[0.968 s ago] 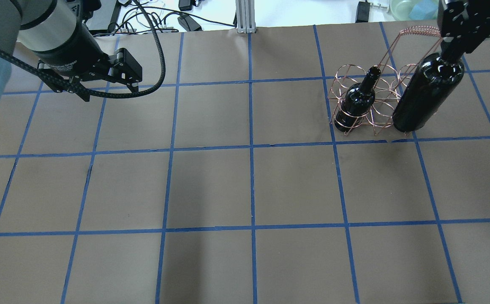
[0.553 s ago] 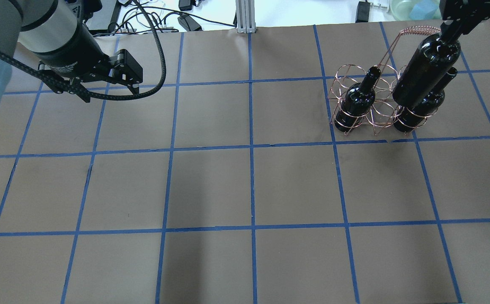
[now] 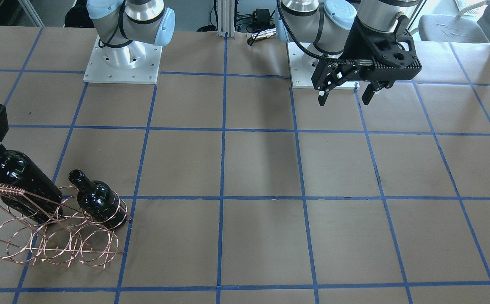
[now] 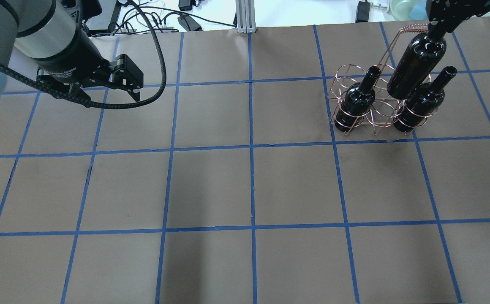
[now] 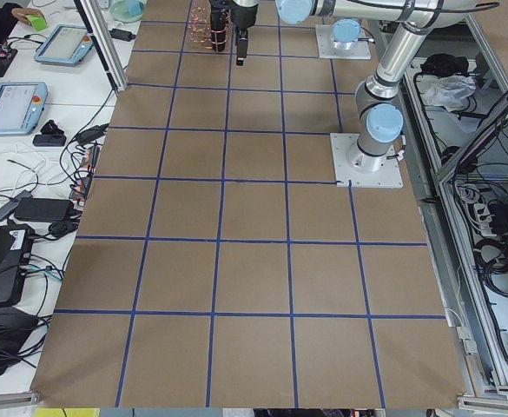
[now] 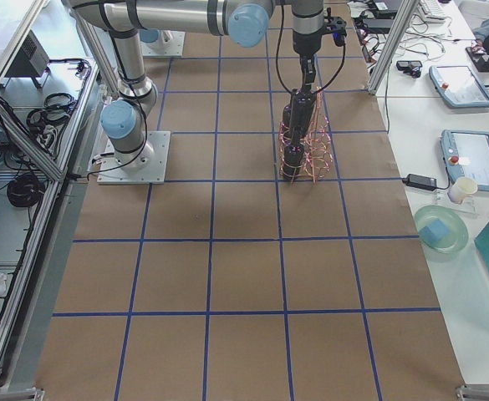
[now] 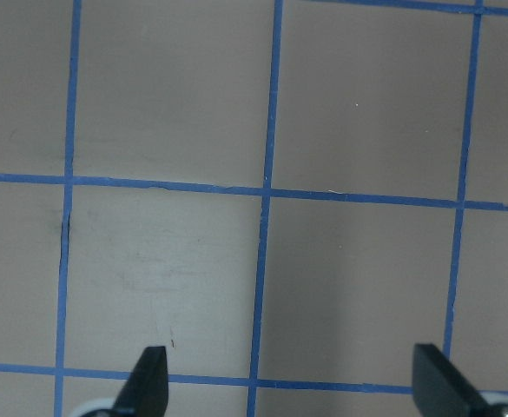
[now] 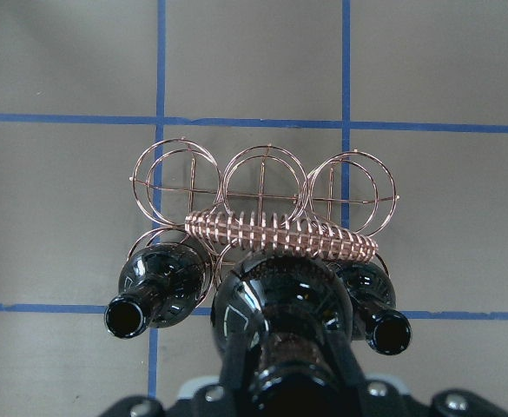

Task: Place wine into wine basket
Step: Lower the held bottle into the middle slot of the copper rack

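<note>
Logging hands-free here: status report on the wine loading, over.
Right hand shut on wine, between two seated bottles at wine basket. Left hand open, far off. Basket handle close beside wine.

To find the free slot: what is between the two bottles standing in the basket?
The held bottle, in the right gripper, hangs between them; the right wrist view shows it best.
</note>
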`<state>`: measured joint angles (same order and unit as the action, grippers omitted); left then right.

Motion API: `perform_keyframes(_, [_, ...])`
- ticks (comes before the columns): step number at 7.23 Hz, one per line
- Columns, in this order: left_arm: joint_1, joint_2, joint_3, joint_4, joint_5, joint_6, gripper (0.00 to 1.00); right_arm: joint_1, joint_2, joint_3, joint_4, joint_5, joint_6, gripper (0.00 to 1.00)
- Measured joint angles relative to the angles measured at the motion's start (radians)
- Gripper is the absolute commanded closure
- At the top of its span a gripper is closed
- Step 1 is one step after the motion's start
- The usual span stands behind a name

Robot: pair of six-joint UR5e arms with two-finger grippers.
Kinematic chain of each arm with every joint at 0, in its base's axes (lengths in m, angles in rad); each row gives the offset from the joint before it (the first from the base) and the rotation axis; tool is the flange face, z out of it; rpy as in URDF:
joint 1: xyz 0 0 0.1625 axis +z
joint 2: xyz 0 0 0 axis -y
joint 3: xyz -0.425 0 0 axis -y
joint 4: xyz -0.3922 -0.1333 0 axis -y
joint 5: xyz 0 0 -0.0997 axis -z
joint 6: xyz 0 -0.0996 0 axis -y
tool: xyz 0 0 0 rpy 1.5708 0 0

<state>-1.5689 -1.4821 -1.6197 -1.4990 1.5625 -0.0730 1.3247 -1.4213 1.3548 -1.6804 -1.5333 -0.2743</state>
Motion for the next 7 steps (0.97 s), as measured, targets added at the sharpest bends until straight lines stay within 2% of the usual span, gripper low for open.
perform_keyframes(7, [-0.003,0.024,-0.001,-0.047,-0.006,0.037,0.00,0.002,0.007,0.051,-0.013,0.018,-0.010,1.00])
